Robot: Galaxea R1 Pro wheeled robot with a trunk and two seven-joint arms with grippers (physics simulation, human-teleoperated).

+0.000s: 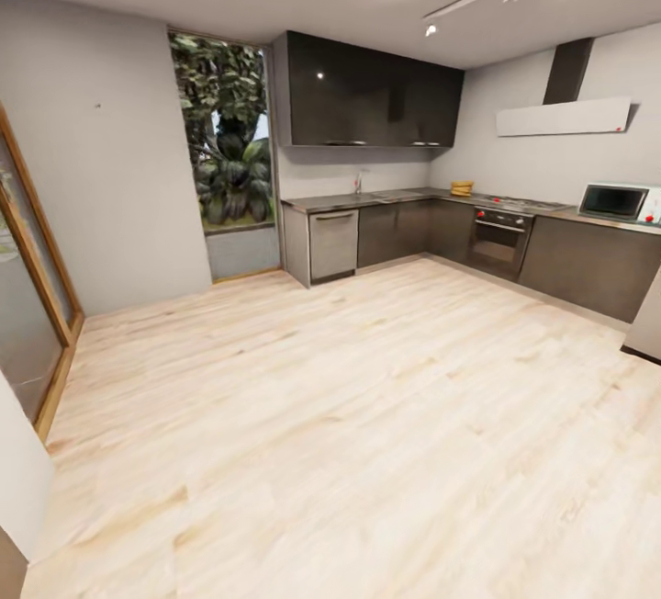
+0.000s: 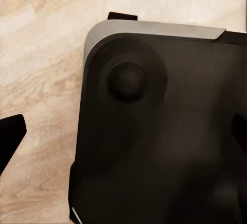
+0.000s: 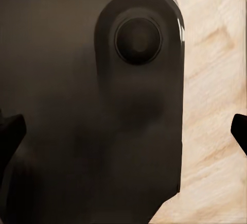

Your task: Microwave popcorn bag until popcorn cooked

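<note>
A wide pale wooden plank floor [image 1: 349,415] spreads across the room in the head view, with grey plaster walls [image 1: 110,167] around it. An L-shaped run of dark cabinet fronts [image 1: 404,230] stands at the far side, topped by the long grey glossy countertop [image 1: 386,197]. Glossy black upper cupboards [image 1: 372,94] hang above it. To their left a tall window [image 1: 225,135] shows green leafy plants, and a wooden-framed glass door [image 1: 28,277] stands at the left edge. A white flat extractor hood [image 1: 562,117] with a dark chimney is fixed to the right wall. Below it sit the gas hob [image 1: 528,205] and the built-in steel oven [image 1: 498,242] with red knobs. A steel-fronted dishwasher [image 1: 332,244] closes the left end of the cabinets.

The small pale microwave [image 1: 621,202] with a dark glass window stands on the countertop at the far right, just beyond the hob. The tan-brown popcorn bag [image 1: 462,187] sits on the countertop near the inner corner, left of the hob and well apart from the microwave; it is too small to show detail.

In the left wrist view, the dark rounded robot base [image 2: 164,131] lies over the floor, and the black left gripper fingertips [image 2: 11,131] sit at opposite edges, spread wide with nothing between them. In the right wrist view, the right gripper fingertips [image 3: 10,131] likewise stand far apart and hold nothing.
</note>
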